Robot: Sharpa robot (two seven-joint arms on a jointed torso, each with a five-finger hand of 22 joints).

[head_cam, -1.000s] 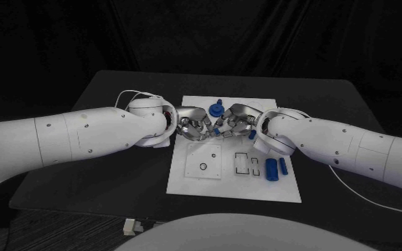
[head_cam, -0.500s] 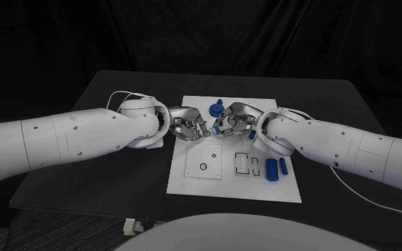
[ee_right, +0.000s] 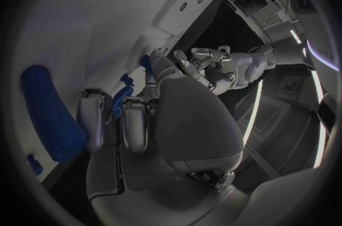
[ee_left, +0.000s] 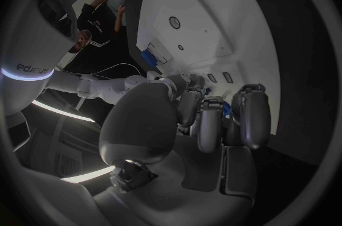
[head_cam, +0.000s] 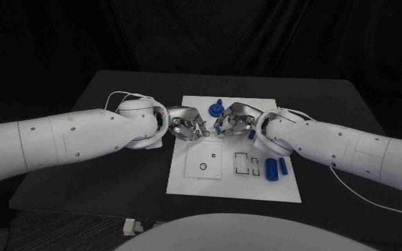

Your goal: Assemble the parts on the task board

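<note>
The counter is lying black and matte under the board, a flat white plate with shallow rectangular slots and small round holes. Since a second ago the left hand has been drawing back from the middle, opening a gap to the right hand; I judge this as a release after a shared hold, leaving the right hand to carry on the fitting alone. The left hand's silver fingers are curling in with nothing seen between them. The right hand is gripping a small blue part over the board's far half, though the grasp itself is partly hidden. Two smooth blue cylinders are lying loose on the board's right side, beside the slots.
</note>
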